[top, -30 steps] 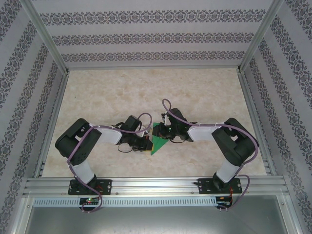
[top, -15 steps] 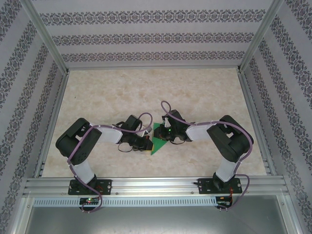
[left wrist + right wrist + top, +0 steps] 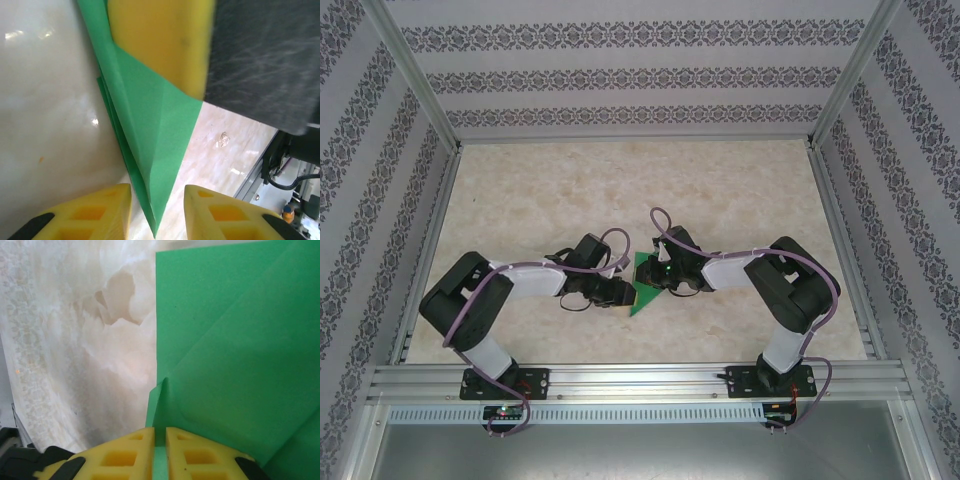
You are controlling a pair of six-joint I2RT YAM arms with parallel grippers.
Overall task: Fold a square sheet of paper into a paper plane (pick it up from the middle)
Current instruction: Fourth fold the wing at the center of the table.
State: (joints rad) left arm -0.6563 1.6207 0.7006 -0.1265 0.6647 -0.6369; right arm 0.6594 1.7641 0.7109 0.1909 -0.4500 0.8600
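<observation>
The square sheet of paper [image 3: 645, 298] is bright green and folded into a pointed wedge. It lies at the table's middle between both arms. In the left wrist view its narrow tip [image 3: 155, 220] points down between my left gripper's [image 3: 157, 192] yellow fingers, which stand apart and touch nothing. My left gripper [image 3: 625, 294] sits at the wedge's left edge. My right gripper [image 3: 160, 432] is shut on a raised fold of the paper [image 3: 240, 340], a green strip showing between its pads. The right gripper [image 3: 656, 277] is over the wedge's upper part, and its yellow finger [image 3: 160, 40] presses on the paper.
The marble-patterned table [image 3: 620, 190] is fenced by patterned walls and an aluminium frame [image 3: 640, 380] along the near edge. Frame rail and cables [image 3: 287, 165] stand close to the paper's right in the left wrist view. Open tabletop lies behind the arms.
My left gripper has opened off the paper's tip, and the left arm's elbow has swung left and lower. The right gripper moved slightly left, then held its grip.
</observation>
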